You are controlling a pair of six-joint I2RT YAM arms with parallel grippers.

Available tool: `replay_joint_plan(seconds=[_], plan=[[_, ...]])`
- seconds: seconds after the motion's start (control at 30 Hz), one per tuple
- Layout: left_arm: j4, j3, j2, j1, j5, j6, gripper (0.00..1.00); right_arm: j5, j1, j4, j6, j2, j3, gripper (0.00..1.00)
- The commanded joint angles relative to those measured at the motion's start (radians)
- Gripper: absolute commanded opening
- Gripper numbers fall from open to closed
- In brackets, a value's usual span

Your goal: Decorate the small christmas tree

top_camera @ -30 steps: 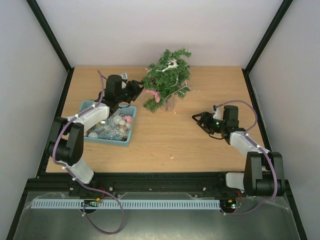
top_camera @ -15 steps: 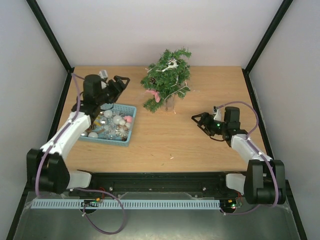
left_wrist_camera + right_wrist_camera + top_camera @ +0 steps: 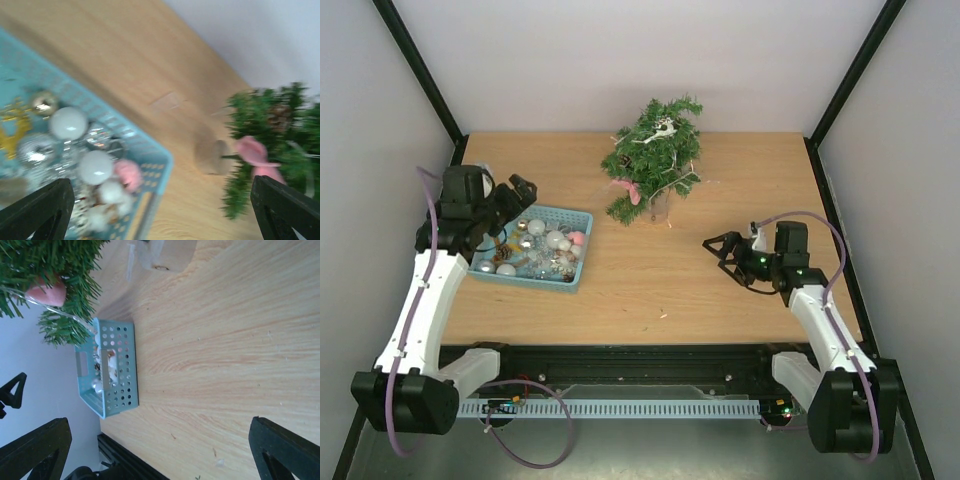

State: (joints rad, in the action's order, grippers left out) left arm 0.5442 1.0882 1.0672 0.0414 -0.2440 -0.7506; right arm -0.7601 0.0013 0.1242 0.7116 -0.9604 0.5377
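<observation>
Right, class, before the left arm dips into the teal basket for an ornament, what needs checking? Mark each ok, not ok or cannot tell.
1. Left gripper open, empty: ok.
2. Right gripper open, empty: ok.
3. Teal perforated plastic basket holds round white and silver baubles: ok.
4. Small green bristly christmas tree apart from both grippers: ok.
5. Left wrist view sharp enough to choose a bauble: not ok, blurred.

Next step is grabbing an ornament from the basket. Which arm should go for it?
Left. The left gripper hangs open at the teal basket's far edge, with the ornaments in its wrist view. The right gripper, also open, sits across the table, right of the small christmas tree.
</observation>
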Motion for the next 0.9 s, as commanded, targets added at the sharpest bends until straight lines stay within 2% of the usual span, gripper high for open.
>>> replay_joint_plan(seconds=[0.0,0.1,0.33,0.57,0.7,0.87], plan=[[0.217,0.005,0.021,-0.015,0.16,0.081,0.99,-0.037,0.003,0.148,-0.03,0.011,0.042,0.99],[0.259,0.003,0.053,-0.015,0.256,0.102,0.99,-0.025,0.005,0.165,-0.05,-0.002,0.041,0.99],[0.255,-0.055,0.16,-0.014,0.288,0.154,0.99,-0.024,0.007,0.131,-0.096,-0.085,0.008,0.99],[0.262,-0.088,0.192,0.063,0.263,0.195,0.99,-0.019,0.009,0.127,-0.117,-0.137,0.021,0.99],[0.234,-0.151,0.204,0.094,0.181,0.198,0.97,-0.012,0.009,0.136,-0.132,-0.165,0.029,0.99],[0.218,-0.207,0.224,0.086,0.217,0.208,0.92,0.005,0.011,0.158,-0.154,-0.191,0.049,0.97]])
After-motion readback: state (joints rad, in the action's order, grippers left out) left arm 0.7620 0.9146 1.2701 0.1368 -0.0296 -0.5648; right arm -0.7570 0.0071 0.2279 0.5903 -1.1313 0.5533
